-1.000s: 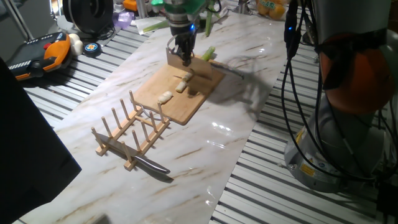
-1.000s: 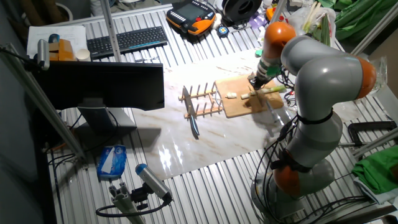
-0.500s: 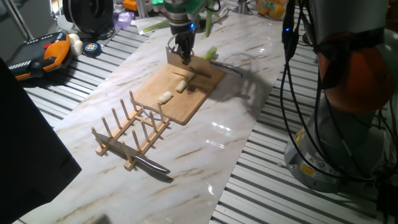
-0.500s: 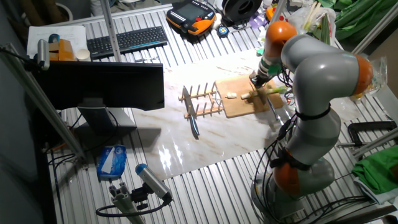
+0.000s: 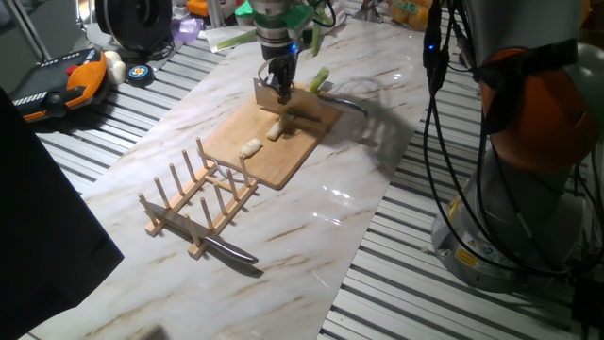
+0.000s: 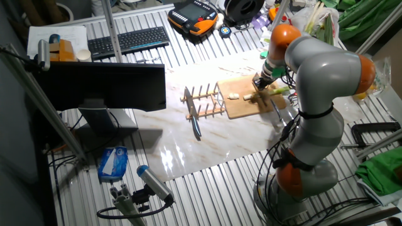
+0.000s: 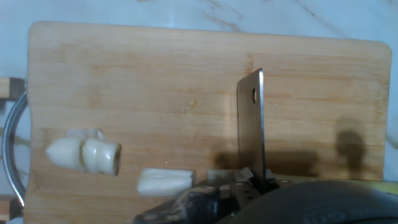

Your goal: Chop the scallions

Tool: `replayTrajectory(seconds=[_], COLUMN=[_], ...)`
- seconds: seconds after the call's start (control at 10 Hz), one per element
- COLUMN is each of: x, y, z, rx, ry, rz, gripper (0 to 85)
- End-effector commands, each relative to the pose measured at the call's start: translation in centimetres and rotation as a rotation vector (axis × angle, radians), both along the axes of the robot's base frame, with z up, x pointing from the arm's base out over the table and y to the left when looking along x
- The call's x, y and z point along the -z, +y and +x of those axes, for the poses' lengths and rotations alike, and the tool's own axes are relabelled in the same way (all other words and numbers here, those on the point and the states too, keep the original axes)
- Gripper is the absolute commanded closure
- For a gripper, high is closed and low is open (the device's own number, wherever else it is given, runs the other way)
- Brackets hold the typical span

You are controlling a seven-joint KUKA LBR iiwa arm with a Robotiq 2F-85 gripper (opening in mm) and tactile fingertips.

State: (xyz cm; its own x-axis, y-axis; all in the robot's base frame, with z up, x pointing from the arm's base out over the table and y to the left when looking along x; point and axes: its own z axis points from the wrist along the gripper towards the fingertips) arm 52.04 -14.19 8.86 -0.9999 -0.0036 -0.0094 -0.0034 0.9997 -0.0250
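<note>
Hand view: two-finger gripper (image 7: 249,186) clenched on flat steel cleaver blade (image 7: 251,124) above rectangular wooden cutting board (image 7: 155,68). Two short white scallion pieces (image 7: 84,154) lay cut near one edge; pale-green stalk (image 5: 318,81) remained uncut. Partly done.

pincer (image 6: 260,80) over cutting board (image 6: 242,107); scallion pieces (image 6: 233,96) on board.

One fixed view looks obliquely along the marble table (image 5: 311,236) at close range; the other, high and distant, faces it with the monitor at left. Hand view looks straight down; all share the cutting board (image 5: 269,142) (image 6: 242,103) (image 7: 155,87)
</note>
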Motion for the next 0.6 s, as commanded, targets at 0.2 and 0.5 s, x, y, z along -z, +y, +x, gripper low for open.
replayTrajectory(seconds=[0.2,0.5], x=[0.34,0.56], y=[0.23,0.08], z=[-0.04,-0.25], rx=[0.001,0.003], ry=[-0.006,-0.005], rz=[-0.004,-0.004], gripper=[84.3,84.3])
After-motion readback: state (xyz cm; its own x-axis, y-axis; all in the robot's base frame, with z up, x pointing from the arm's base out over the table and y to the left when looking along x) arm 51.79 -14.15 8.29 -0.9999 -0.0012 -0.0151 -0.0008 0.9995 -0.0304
